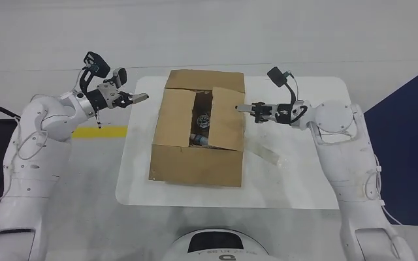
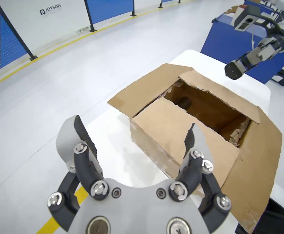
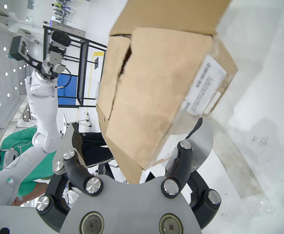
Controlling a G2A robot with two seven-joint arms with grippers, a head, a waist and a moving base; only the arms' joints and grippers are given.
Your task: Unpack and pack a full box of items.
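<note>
My right gripper gapes in the air near a flap of the brown cardboard box, left gripper wide, empty; I'd pinch squarely before lifting.

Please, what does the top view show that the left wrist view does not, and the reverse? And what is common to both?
Top view, not left wrist: a clear strip lying on the table beside the box, on the right arm's side, and greyish items in the gap between the flaps.
Left wrist, not top: torn paper in an inner corner of the box, and blue panels across the floor.
Both: the box with flaps partly open, the table, the left gripper with open fingers, and the right gripper in the air near the flap on its side.
</note>
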